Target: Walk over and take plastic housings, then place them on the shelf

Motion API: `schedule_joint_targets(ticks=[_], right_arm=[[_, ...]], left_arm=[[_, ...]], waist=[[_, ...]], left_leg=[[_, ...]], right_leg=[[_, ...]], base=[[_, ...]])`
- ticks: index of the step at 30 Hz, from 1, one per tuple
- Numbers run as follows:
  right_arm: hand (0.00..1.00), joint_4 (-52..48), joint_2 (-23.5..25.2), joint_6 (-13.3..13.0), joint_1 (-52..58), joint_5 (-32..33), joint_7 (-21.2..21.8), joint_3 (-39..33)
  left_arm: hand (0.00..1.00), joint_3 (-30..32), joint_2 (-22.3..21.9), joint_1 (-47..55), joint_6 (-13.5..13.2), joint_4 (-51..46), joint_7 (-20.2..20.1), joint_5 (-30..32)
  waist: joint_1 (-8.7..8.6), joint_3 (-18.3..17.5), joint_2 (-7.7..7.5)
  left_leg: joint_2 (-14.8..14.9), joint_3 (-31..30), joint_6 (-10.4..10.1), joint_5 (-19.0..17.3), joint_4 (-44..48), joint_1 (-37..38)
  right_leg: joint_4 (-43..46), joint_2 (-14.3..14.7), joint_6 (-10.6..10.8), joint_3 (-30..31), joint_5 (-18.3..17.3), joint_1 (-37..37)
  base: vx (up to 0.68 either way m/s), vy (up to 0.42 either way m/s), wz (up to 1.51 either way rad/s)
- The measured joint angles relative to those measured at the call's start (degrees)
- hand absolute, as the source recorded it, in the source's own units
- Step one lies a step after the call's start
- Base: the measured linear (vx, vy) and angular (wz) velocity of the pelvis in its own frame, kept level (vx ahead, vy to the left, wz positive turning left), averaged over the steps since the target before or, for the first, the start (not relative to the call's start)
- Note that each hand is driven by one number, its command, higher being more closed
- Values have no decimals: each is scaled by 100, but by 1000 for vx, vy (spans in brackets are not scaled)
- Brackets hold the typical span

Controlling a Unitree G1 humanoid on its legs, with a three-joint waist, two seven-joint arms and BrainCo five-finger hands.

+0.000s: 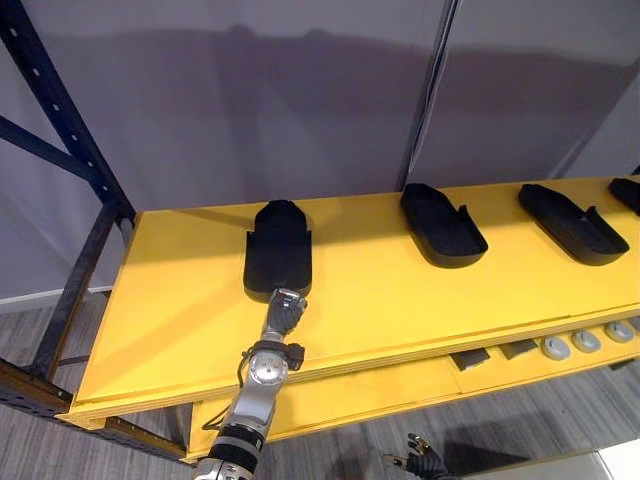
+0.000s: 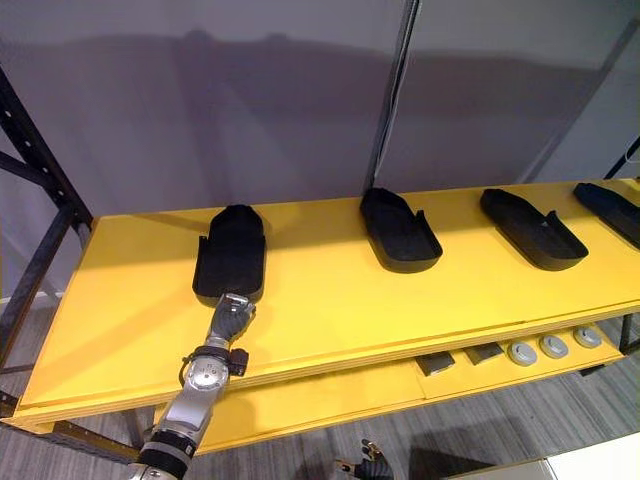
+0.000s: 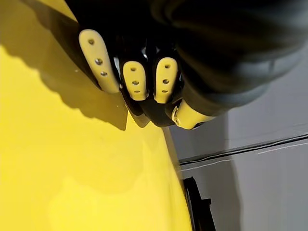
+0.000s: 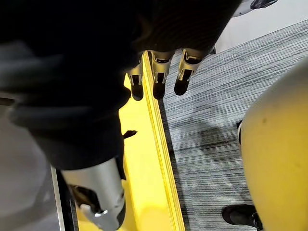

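Note:
Several black plastic housings lie on the yellow shelf (image 1: 400, 300). The leftmost housing (image 1: 278, 245) lies flat with its long side running away from me. My left hand (image 1: 285, 312) is at its near end, fingers (image 3: 98, 60) curled against the outside of the end wall and the thumb (image 3: 190, 115) close beneath them. More housings (image 1: 442, 225) (image 1: 572, 223) (image 1: 628, 192) lie spaced out to the right. My right hand (image 1: 425, 462) hangs low in front of the shelf, above the floor, with relaxed fingers (image 4: 159, 79) holding nothing.
A lower yellow shelf board carries grey round parts (image 1: 585, 341) and small dark blocks (image 1: 470, 358) at the right. A dark rack upright (image 1: 60, 130) with a diagonal brace stands at the left. Grey wall panels close off the back. Striped grey carpet (image 4: 211, 120) covers the floor.

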Motion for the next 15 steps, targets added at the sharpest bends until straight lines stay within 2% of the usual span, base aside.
schedule_joint_targets(ticks=[5, 8, 9, 10, 12, 15], right_arm=[[0, -7, 0, -3, -45, 3, 0, 0], [0, -14, -10, -8, -63, 5, 1, 1], [0, -14, -35, -8, -42, 10, 7, 0], [0, -13, -51, -8, -36, 15, 16, 0], [0, 3, -89, -6, -10, 14, 43, 2], [0, -4, -102, -6, 25, 15, 47, 2]], left_arm=[[100, -5, 73, 113, 15, -364, -18, -17], [100, -7, 139, 544, 14, -1287, -49, -144], [100, -10, 209, 785, -4, -2047, -115, -332], [100, -19, 239, 850, -41, -2347, -134, -430], [100, -26, 319, 1024, -294, -3348, -177, -797], [100, 117, 311, 1292, -643, -4364, -254, -1185]], waist=[[-9, 103, -12], [-29, 168, -35], [26, 167, -33], [43, 169, -31], [156, 167, -31], [259, 162, -22]], left_leg=[[-2, -61, 2, 3, 4, 0], [-11, -169, 11, 14, 24, 5], [-16, -206, 15, 18, 25, 1], [-22, -241, 18, 24, 25, -8], [-23, -312, 25, 35, 26, 0], [-42, -442, 44, 51, 26, -26]], right_leg=[[-5, -4, -11, -54, 10, 42], [-19, -12, -12, -159, 10, 127], [-17, -11, -12, -163, 10, 167], [-16, -12, -12, -171, 10, 180], [17, -7, -12, -224, 11, 215], [61, -10, -12, -329, 10, 238]], base=[[-5, 5, 6], [1, 2, 17], [6, 4, 16], [4, 1, 19], [-28, 3, 19], [-58, 4, 20]])
